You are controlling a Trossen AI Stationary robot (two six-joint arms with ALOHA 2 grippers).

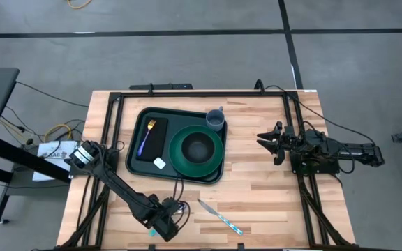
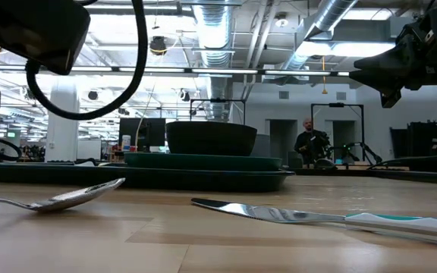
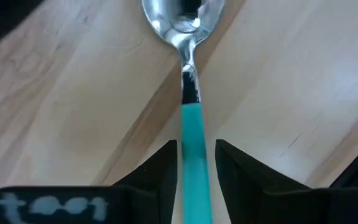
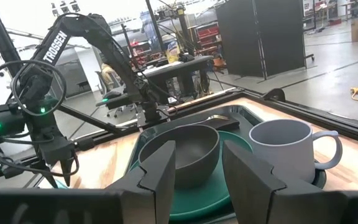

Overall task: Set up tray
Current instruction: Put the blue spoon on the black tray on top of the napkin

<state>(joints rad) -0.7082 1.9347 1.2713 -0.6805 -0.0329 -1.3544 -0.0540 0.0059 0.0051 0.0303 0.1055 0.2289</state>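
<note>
The dark green tray [image 1: 135, 166] lies mid-table. It carries a flat black rectangle [image 1: 158, 143] with a fork [image 1: 147, 136], a green plate [image 1: 175, 150] with a dark bowl [image 1: 198, 148] on it, and a grey mug [image 1: 216, 119]. A teal-handled spoon [image 3: 190, 74] lies flat on the wood near the near edge, also seen in the low view [image 2: 59, 199]. My left gripper [image 3: 196, 146] is open above it [image 1: 165, 224], one finger on each side of the teal handle [image 3: 192, 134]. My right gripper [image 4: 199, 165] is open and raised right of the tray [image 1: 267, 139].
A teal-handled knife [image 1: 220, 216] lies on the wood right of the spoon, near the near edge [image 2: 294, 214]. A small white piece [image 1: 160, 164] sits on the tray. A black frame [image 1: 110, 132] borders the table. A person stands far behind [image 2: 307, 140].
</note>
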